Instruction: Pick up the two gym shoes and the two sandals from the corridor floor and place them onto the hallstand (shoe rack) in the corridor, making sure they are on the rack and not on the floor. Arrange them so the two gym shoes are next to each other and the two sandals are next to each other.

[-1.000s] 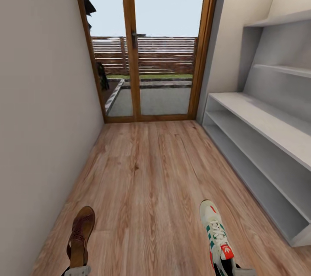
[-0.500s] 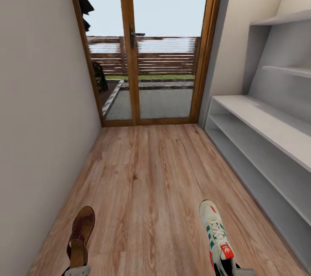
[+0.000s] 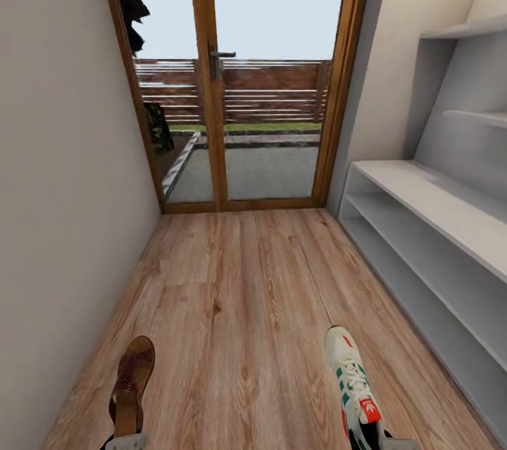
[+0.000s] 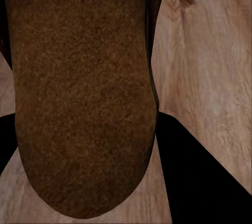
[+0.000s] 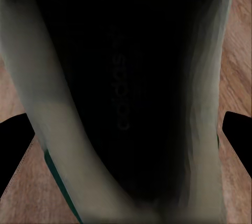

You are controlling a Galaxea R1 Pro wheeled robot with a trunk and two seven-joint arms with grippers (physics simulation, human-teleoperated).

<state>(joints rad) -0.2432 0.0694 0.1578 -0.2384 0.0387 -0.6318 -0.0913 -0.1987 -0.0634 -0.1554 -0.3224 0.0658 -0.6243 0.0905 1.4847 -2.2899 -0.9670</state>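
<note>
A: Gym shoe [image 3: 354,383] is riding in the right gripper [image 3: 384,441], toe forward; the left gripper [image 3: 125,441] is carrying a sandal [image 3: 132,383]. Both seem clamped, though the jaws are hidden.

B: The hallstand [image 3: 429,239] is lying forward-right, its shelves running along the wall, so the right arm is sitting nearer.

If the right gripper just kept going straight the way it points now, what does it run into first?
Nothing close: beyond the gym shoe it carries, the line runs over bare corridor floor toward the glass door. The hallstand stays off to the right, though depth is uncertain.
</note>
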